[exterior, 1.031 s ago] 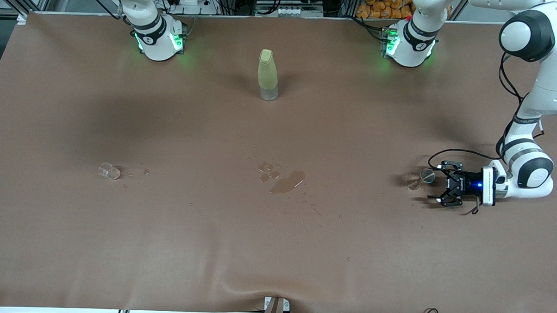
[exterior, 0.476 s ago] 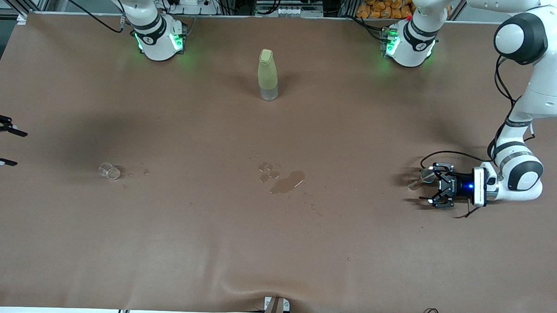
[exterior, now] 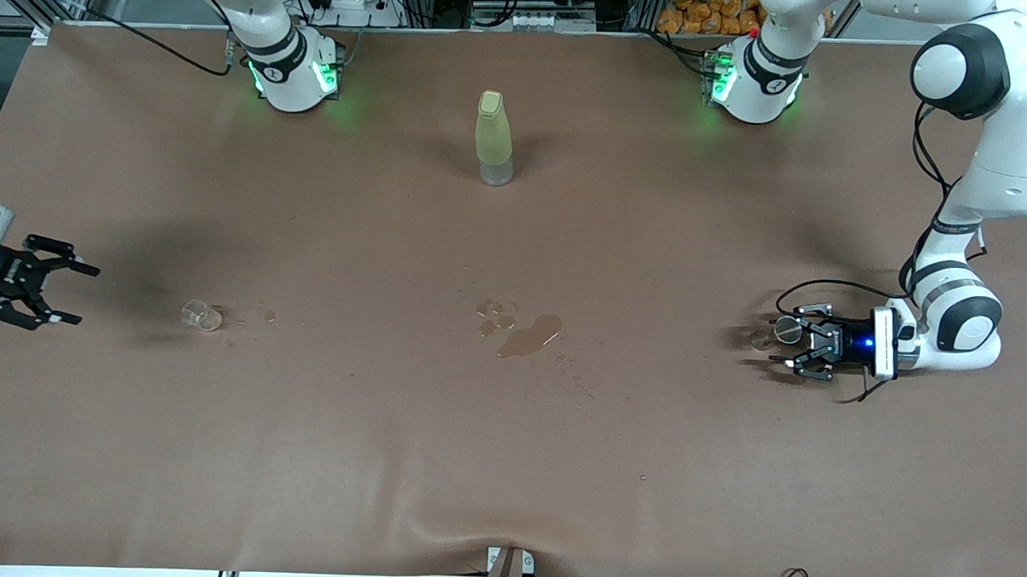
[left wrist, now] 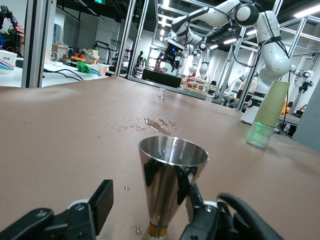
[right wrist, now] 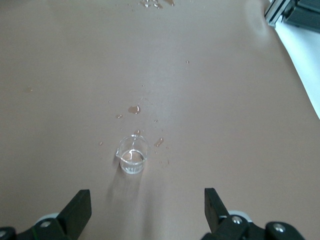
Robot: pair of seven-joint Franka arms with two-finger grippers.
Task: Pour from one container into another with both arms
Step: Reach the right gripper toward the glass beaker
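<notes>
The shiny metal cup (exterior: pixel 788 330) (left wrist: pixel 172 185) stands upright near the left arm's end of the table. My left gripper (exterior: pixel 783 339) (left wrist: pixel 150 200) is low at the table with the cup between its fingers. One finger (left wrist: pixel 196 200) is against the cup and the other (left wrist: pixel 102 205) stands a little apart. The tiny transparent cup (exterior: pixel 201 315) (right wrist: pixel 132 155) stands toward the right arm's end. My right gripper (exterior: pixel 84 296) (right wrist: pixel 147 200) hangs open, short of that cup, nothing between its fingers.
A tall yellow-green bottle (exterior: pixel 494 138) (left wrist: pixel 267 115) stands mid-table close to the robots' bases. A puddle with scattered drops (exterior: pixel 529 333) (left wrist: pixel 157 125) lies between the two cups. More drops (right wrist: pixel 134 109) lie by the transparent cup. The brown cover's edge (right wrist: pixel 295 75) runs well away from it.
My right gripper came into the front view from the right arm's end and moved toward the transparent cup. My left gripper slid around the metal cup and its fingers narrowed.
</notes>
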